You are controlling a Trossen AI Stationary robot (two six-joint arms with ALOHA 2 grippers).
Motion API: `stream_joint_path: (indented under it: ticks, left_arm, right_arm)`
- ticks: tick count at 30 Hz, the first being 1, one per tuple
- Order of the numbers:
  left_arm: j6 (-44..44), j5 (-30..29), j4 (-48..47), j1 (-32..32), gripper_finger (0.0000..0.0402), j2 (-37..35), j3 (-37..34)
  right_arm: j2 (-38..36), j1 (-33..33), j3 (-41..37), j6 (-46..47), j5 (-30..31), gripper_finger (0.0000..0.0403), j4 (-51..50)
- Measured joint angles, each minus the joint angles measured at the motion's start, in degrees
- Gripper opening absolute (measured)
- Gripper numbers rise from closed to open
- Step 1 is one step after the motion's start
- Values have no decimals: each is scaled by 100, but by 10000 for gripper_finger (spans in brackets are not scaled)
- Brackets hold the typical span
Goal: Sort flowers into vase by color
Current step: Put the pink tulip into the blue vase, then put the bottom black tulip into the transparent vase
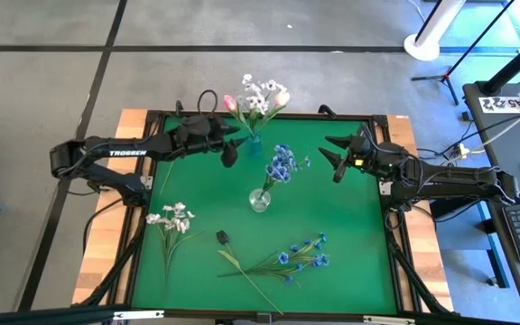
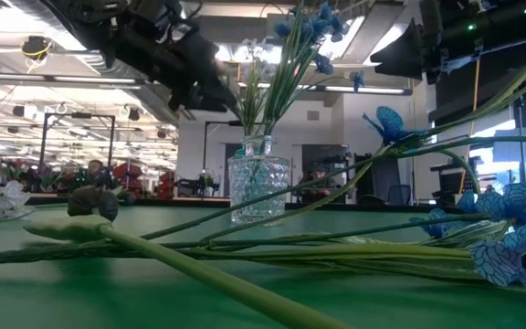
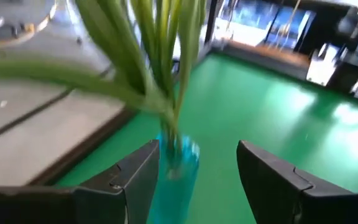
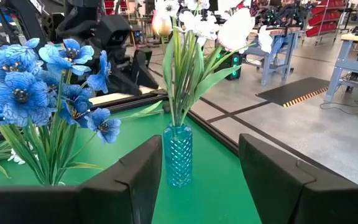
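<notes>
the left gripper (image 1: 238,144) hangs released, fingers apart on nothing, with the blue vase (image 1: 254,143) of white and pink flowers (image 1: 258,96) just ahead of its tips. the right gripper (image 1: 330,153) waits released too, the clear vase (image 1: 259,199) of blue flowers (image 1: 281,164) off to its side. a white spray (image 1: 171,217), a dark-budded flower and a blue spray (image 1: 301,253) lie on the green mat (image 1: 350,244), well apart from both.

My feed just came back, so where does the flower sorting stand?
Done: blue flowers stand in the clear vase; pink and white ones in the blue vase. In hand: nothing; the left hand is open beside the blue vase, the right hand open. Left: white spray, dark-budded flower and blue spray lying on the mat.
</notes>
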Motion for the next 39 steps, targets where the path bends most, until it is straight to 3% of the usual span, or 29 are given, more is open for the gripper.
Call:
stream_joint_path:
  ticks: [6,10,13,16,19,27,31,34,39]
  left_arm:
    - [-68,-245,-1878,-83,210,-313,2]
    - [-360,-556,-3293,-394,210,-542,0]
    - [-678,-466,-3866,-774,210,-679,0]
    - [-1102,152,-3874,-1423,210,-774,0]
    - [-1405,332,-3741,-2372,210,-793,0]
    - [-2431,-737,-2913,-4913,210,-146,2]
    - [-3143,-1614,-2862,-5434,210,18,2]
    - [-3536,-2019,-2861,-5612,210,20,2]
    - [-4423,-2304,-3071,-5481,210,20,2]
  right_arm:
    - [-1,-1,0,2,0,209,-119]
    - [-2,-1,0,0,0,209,-138]
    - [0,0,0,1,0,209,-115]
    - [-2,0,0,0,0,209,-82]
    - [0,1,0,33,-2,209,-75]
    - [0,-1,0,219,-130,209,-38]
    - [-23,48,91,844,-1201,209,361]
    - [125,575,474,1104,-1802,209,734]
    - [928,2194,1350,661,-671,209,188]
